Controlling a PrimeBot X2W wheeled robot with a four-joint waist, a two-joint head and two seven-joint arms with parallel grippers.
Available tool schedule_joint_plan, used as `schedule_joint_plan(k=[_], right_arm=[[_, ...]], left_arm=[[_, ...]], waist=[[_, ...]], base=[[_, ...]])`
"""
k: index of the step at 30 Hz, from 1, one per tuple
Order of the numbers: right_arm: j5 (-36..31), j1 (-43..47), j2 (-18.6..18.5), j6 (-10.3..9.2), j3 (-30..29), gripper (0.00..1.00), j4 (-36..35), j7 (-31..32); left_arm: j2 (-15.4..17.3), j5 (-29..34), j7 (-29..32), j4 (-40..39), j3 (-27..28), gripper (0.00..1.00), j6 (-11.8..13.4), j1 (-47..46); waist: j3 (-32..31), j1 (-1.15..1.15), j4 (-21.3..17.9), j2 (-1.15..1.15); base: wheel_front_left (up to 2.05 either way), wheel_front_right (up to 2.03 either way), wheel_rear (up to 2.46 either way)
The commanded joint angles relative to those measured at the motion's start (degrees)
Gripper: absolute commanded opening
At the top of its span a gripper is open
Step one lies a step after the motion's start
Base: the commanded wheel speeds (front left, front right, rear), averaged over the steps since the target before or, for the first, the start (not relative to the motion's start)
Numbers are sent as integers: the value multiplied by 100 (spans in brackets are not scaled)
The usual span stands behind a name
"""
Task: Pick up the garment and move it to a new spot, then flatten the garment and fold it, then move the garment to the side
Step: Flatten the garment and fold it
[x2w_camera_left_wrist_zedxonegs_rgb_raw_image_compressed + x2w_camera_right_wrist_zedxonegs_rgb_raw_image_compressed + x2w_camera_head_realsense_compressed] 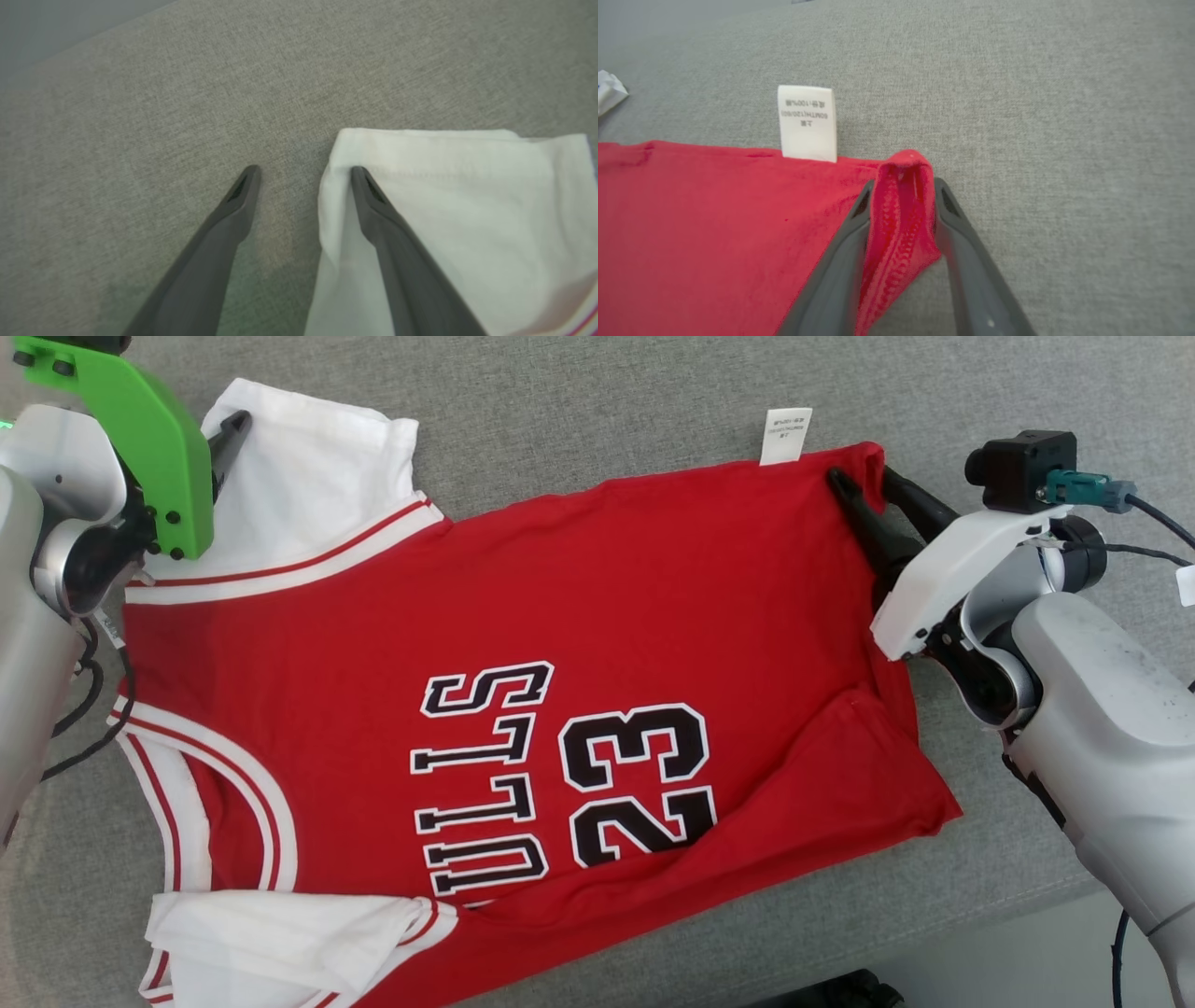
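A red Bulls jersey (pixel 560 644) lies spread, chest up, across a grey fabric surface (pixel 579 411). In the head view its neck end points toward the robot's left and its hem toward the right. Black, white-edged letters and the number 23 (pixel 639 784) sit on its chest, partly creased by a fold that runs diagonally through the lower half. One white sleeve (pixel 308 457) lies at the far left corner and the other white sleeve (pixel 280 943) is bunched at the near left. A white care label (pixel 786 434) sticks out flat from the far edge, onto the bare fabric.

The right hand (pixel 861 476) is at the far hem corner, just beside that label. In the right wrist view, the right hand (pixel 903 191) has a raised ridge of red hem standing between its two dark fingers (pixel 840 261), and the cloth touches both inner faces, but it is still closing on the jersey's corner. The label (pixel 808 122) lies near the left fingertip.

The left hand (pixel 304 172) is spread wide at the far sleeve. One finger (pixel 392 242) rests on top of the white sleeve (pixel 467 210) close to its edge. The other finger is over bare grey fabric, and the sleeve's edge falls between them. It grips nothing. In the head view a green mount (pixel 140 420) on the left wrist covers most of that hand.
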Motion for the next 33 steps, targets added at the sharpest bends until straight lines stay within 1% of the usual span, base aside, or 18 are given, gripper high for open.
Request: schedule_joint_plan(k=[1, 2, 3, 4, 8, 15, 20, 24, 28, 30, 33], right_arm=[[64, -32, -7, -8, 93, 34, 64, -31], [85, -33, -15, -8, 137, 21, 82, -61], [114, -41, -29, -8, 184, 4, 106, -111], [140, -49, -49, -8, 214, 0, 132, -150], [291, -39, -95, -9, 336, 0, 241, -289], [409, -114, -180, -9, 408, 0, 466, -852], [350, -204, -184, -9, 344, 0, 688, -1272], [293, -186, -153, -9, 348, 0, 831, -1403], [375, -18, -179, -9, 420, 0, 893, -1437], [421, 54, -218, -9, 490, 0, 856, -1452], [541, 231, -317, -9, 594, 0, 857, -1458]], left_arm=[[3, -73, 83, 60, -139, 53, -15, -24], [13, -108, 98, 54, -198, 24, -15, -36], [35, -153, 89, 46, -272, 0, -15, -61], [44, -187, 84, 42, -318, 0, -15, -79], [93, -418, 75, 10, -486, 0, -4, -107], [243, -498, -465, 70, -708, 0, -4, -208], [223, -569, -878, 192, -847, 0, -2, -155], [153, -724, -1137, 232, -993, 0, -2, -72], [115, -949, -1265, 96, -1209, 0, -2, 85], [143, -1125, -1264, -55, -1343, 0, -2, 168], [290, -1308, -1218, -397, -1647, 0, -2, 335]], waist=[[12, -1, -21, 0], [1, -1, -15, 0], [-23, -1, -3, 0], [-45, -1, 11, 0], [-179, -1, 95, 0], [-467, -1, 242, 0], [-660, -1, 348, 0], [-853, -1, 443, 0], [-1123, -1, 548, 0], [-1265, -1, 601, 0], [-1502, -1, 705, 0]], base=[[0, 0, 0], [0, 0, 0], [0, 0, 0], [0, 0, 0], [0, 0, 0], [0, 0, 0], [0, 0, 0], [0, 0, 0], [0, 0, 0], [0, 0, 0], [0, 0, 0]])
